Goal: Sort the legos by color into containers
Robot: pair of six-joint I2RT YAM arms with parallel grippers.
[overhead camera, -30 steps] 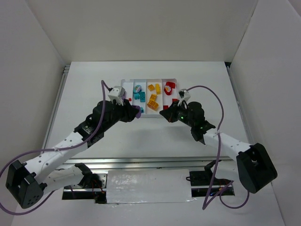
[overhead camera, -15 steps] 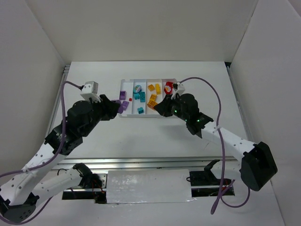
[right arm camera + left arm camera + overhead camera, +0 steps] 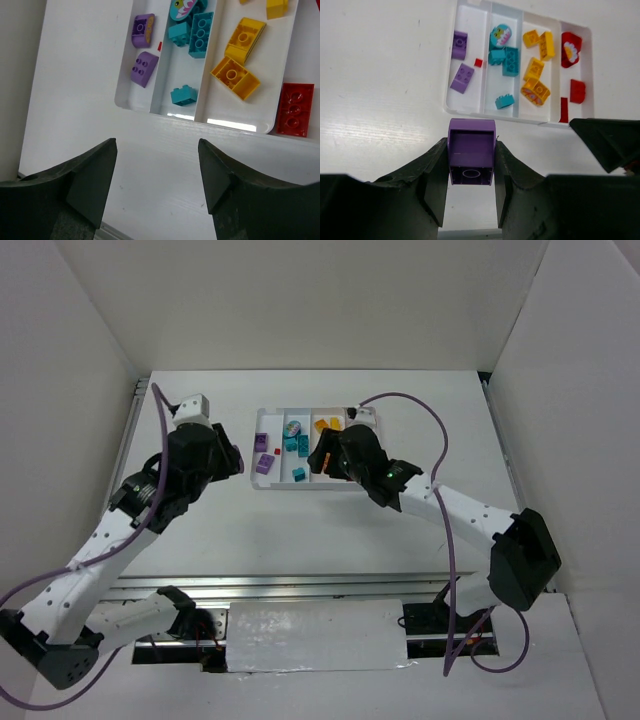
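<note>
My left gripper (image 3: 471, 149) is shut on a purple lego (image 3: 471, 156), held above the bare table just left of the white tray's (image 3: 470, 101) left edge. In the top view the left gripper (image 3: 233, 462) hangs left of the tray (image 3: 262, 483). The four containers hold sorted legos: purple (image 3: 144, 67), teal (image 3: 182, 95), yellow (image 3: 235, 77) and red (image 3: 295, 116). A tiny red piece (image 3: 478, 62) lies in the purple container. My right gripper (image 3: 157, 145) is open and empty over the tray's near edge, and its arm (image 3: 345, 450) hides the tray's right side from above.
A round teal piece with a face (image 3: 501, 35) lies at the far end of the teal container. A red piece with a flower (image 3: 569, 47) sits in the red one. One right finger (image 3: 605, 142) shows beside my left gripper. White walls enclose the table.
The right gripper has opened and swung left over the tray. The left arm has pulled back left from the tray, the purple lego still in its jaws.
</note>
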